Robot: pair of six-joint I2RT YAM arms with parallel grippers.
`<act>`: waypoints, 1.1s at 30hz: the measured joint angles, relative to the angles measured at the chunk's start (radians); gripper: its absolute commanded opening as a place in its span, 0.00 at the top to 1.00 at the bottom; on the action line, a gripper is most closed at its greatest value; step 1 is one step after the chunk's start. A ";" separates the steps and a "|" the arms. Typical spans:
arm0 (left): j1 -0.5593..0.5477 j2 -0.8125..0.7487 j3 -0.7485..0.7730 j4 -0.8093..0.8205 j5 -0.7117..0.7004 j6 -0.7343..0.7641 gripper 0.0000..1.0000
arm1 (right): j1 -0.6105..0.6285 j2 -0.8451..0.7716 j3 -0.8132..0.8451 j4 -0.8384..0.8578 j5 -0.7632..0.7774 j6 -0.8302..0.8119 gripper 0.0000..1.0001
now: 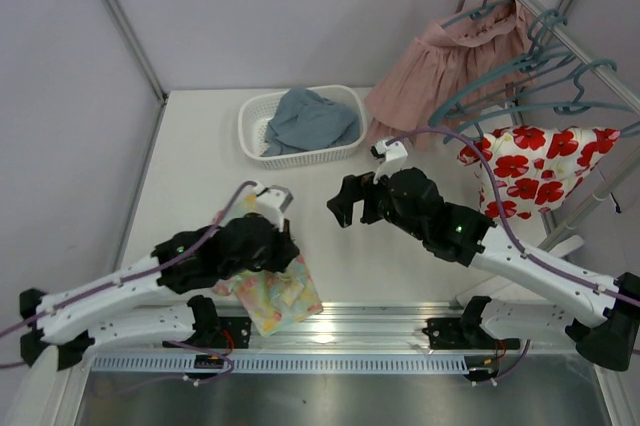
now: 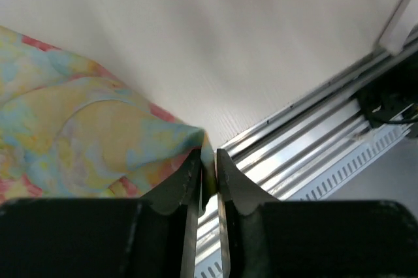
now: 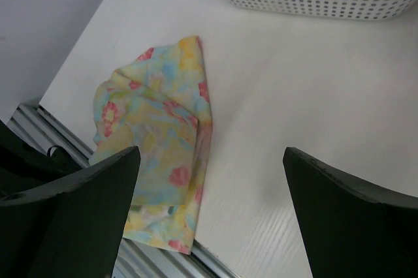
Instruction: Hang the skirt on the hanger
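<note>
The pastel yellow, green and blue flowered skirt [image 1: 272,296] lies crumpled at the table's near edge, partly over the metal rail. It also shows in the left wrist view [image 2: 78,128] and in the right wrist view [image 3: 163,141]. My left gripper [image 1: 283,258] [image 2: 209,160] is shut on a corner of the skirt, well above the table edge. My right gripper [image 1: 345,204] [image 3: 212,180] is open and empty, above the table to the right of the skirt. Several empty teal hangers [image 1: 520,71] hang on the rack at the back right, far from both grippers.
A white basket [image 1: 252,116] [image 3: 313,0] with grey-blue cloth stands at the back centre. A dusty-pink pleated skirt [image 1: 430,61] and a white garment with red flowers [image 1: 540,171] hang on the rack rail [image 1: 580,46]. A metal rail [image 1: 400,331] runs along the near edge.
</note>
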 measured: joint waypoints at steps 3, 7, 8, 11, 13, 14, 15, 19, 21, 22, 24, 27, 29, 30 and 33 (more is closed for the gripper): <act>-0.117 0.140 0.071 -0.036 -0.086 -0.047 0.74 | 0.029 0.017 -0.011 0.000 0.019 0.011 0.01; -0.163 0.126 0.069 -0.109 -0.228 -0.168 1.00 | 0.048 0.008 -0.052 0.003 0.038 0.036 0.01; -0.163 0.077 0.050 -0.119 -0.267 -0.205 1.00 | 0.049 0.000 -0.068 0.003 0.042 0.043 0.01; -0.163 -0.122 -0.006 -0.196 -0.372 -0.339 1.00 | 0.050 -0.032 -0.122 0.011 0.042 0.065 0.01; -0.162 -0.239 -0.014 -0.294 -0.444 -0.467 1.00 | 0.050 -0.041 -0.146 0.015 0.040 0.080 0.01; -0.162 -0.282 -0.011 -0.355 -0.483 -0.542 1.00 | 0.052 -0.039 -0.152 0.019 0.036 0.087 0.01; -0.161 -0.312 -0.004 -0.414 -0.518 -0.609 0.98 | 0.058 -0.031 -0.156 0.025 0.035 0.093 0.01; -0.158 -0.359 0.040 -0.526 -0.610 -0.750 0.33 | 0.105 0.057 -0.158 0.067 0.026 0.113 0.01; -0.158 -0.360 0.053 -0.547 -0.650 -0.805 0.05 | 0.128 0.108 -0.158 0.087 0.023 0.113 0.01; -0.157 -0.355 0.052 -0.554 -0.663 -0.829 0.01 | 0.140 0.135 -0.158 0.101 0.019 0.111 0.01; -0.156 -0.323 0.045 -0.569 -0.681 -0.875 0.00 | 0.156 0.185 -0.159 0.139 0.004 0.092 0.01; -0.150 -0.224 0.023 -0.576 -0.694 -0.917 0.00 | 0.176 0.256 -0.159 0.218 -0.027 0.012 0.01; -0.130 -0.166 0.006 -0.572 -0.692 -0.907 0.01 | 0.195 0.316 -0.150 0.265 -0.040 -0.079 0.01; -0.100 -0.157 -0.006 -0.557 -0.686 -0.868 0.00 | 0.210 0.349 -0.143 0.285 -0.042 -0.131 0.01; 0.118 -0.168 -0.089 -0.389 -0.567 -0.666 0.00 | 0.254 0.444 -0.119 0.337 -0.037 -0.261 0.01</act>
